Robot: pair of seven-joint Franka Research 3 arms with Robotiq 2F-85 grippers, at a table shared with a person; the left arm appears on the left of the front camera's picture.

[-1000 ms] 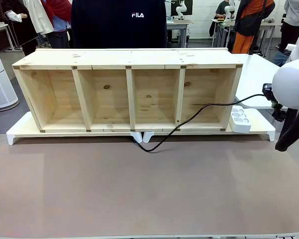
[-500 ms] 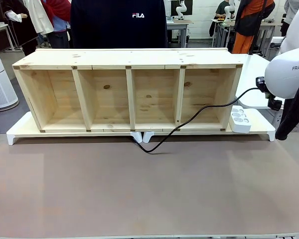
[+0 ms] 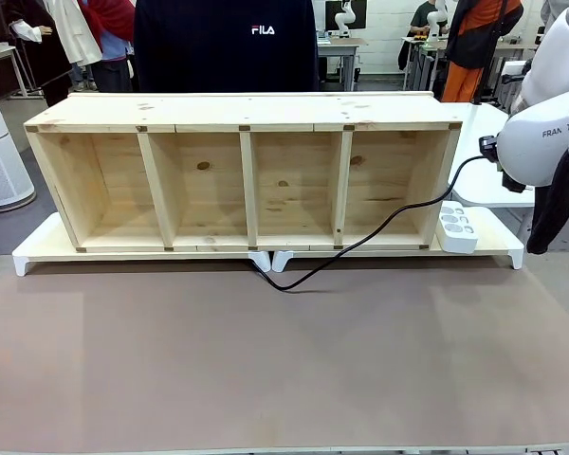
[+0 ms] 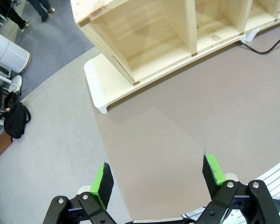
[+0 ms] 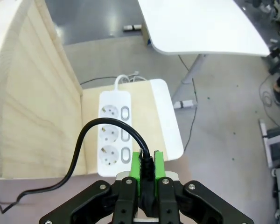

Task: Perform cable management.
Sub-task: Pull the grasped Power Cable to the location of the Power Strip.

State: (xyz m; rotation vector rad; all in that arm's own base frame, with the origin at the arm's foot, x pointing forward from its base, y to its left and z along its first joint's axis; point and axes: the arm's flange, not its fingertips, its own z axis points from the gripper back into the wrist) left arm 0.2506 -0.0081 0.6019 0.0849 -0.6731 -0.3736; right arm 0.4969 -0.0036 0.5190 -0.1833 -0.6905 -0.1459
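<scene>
Left claw [image 4: 157, 175]: wide, empty, above the surface [image 4: 177, 116]. One cable [image 3: 379, 230]: its slack lies on the surface before the one shelf [image 3: 247, 114] of four bays, then rises rightward past the one three-socket power strip [image 3: 458, 227] to the right claw [image 5: 147, 170], clamped on its end. Assessment: early stage; routing and tidying outstanding.

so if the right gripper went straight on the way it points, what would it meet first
Most likely the white power strip, lying just ahead of the right gripper, which is shut on the cable. How far off it lies is unclear.
</scene>
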